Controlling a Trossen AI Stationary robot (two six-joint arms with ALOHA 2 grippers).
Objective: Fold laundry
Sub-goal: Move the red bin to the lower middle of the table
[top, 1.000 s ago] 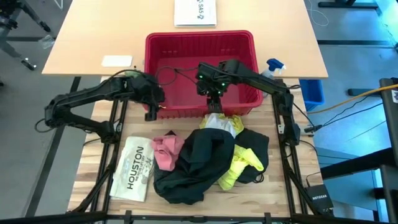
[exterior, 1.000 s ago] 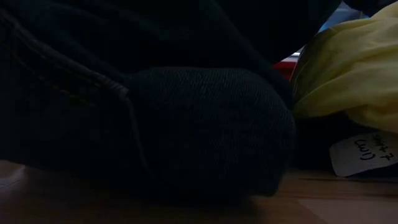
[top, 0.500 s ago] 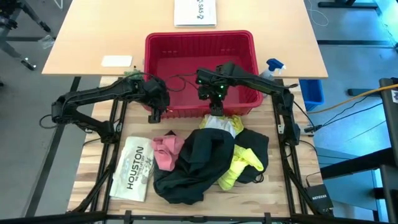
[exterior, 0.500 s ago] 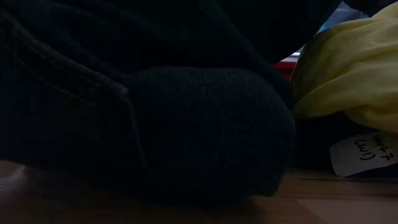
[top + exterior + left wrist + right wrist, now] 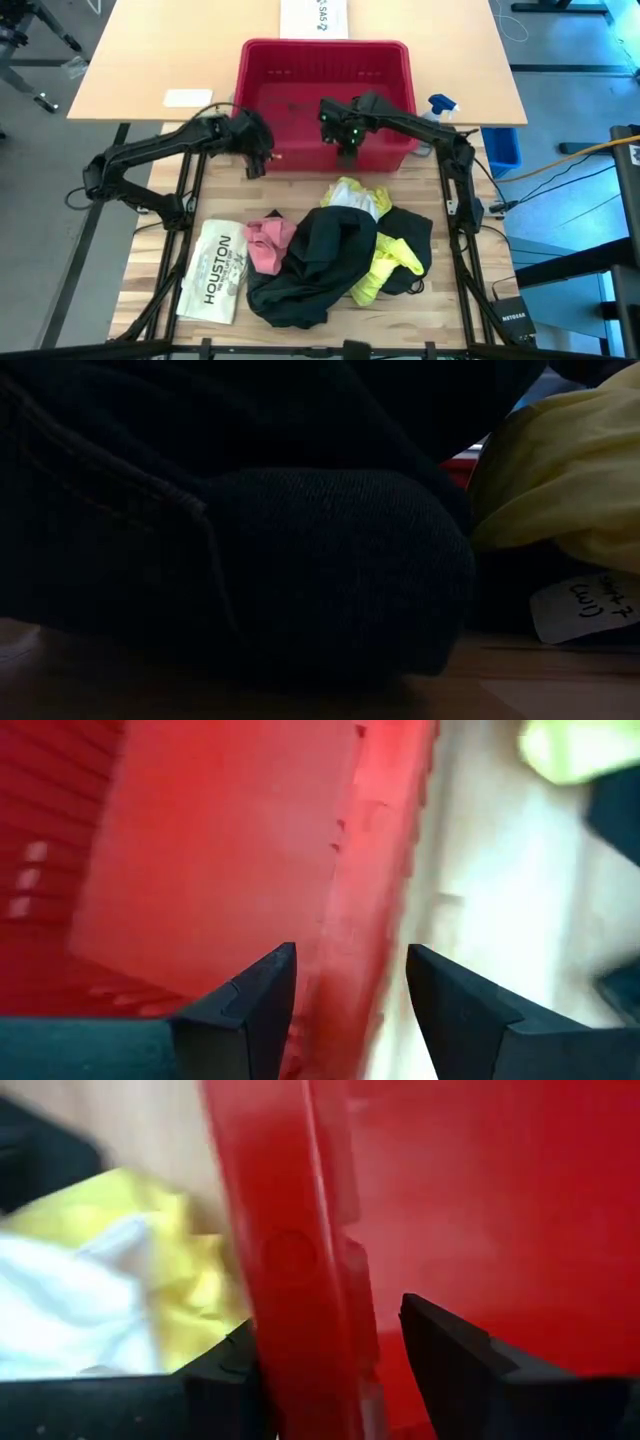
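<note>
The laundry lies in a heap on the wooden table. It holds black trousers (image 5: 320,262), a yellow T-shirt (image 5: 388,268), a pink cloth (image 5: 268,243) and a white cloth (image 5: 347,197). In the low view the trousers (image 5: 300,560) fill the picture, with the yellow T-shirt (image 5: 570,470) at its right. My left gripper (image 5: 255,165) and my right gripper (image 5: 348,148) are both at the near wall of the red basket (image 5: 325,70), just beyond the heap, and each is part open astride its rim. My left gripper straddles the basket's near rim (image 5: 365,920) toward its left corner, one finger inside the basket and one outside. It comes slanting down from the near left. My right gripper has the near rim (image 5: 300,1260) at its middle between its two fingers, one inside and one outside. It points steeply down.
A flat white item printed HOUSTON (image 5: 215,270) lies at the near left beside the pink cloth. A blue spray bottle (image 5: 440,105) stands to the right of the basket. White papers (image 5: 315,18) and a small card (image 5: 188,98) lie on the far tan table.
Both grippers have gone toward the table's far edge and a little down, keeping their part-open fingers astride the rim. The red basket has slid with them toward the far edge, leaving a strip of bare table between its near wall and the white cloth.
</note>
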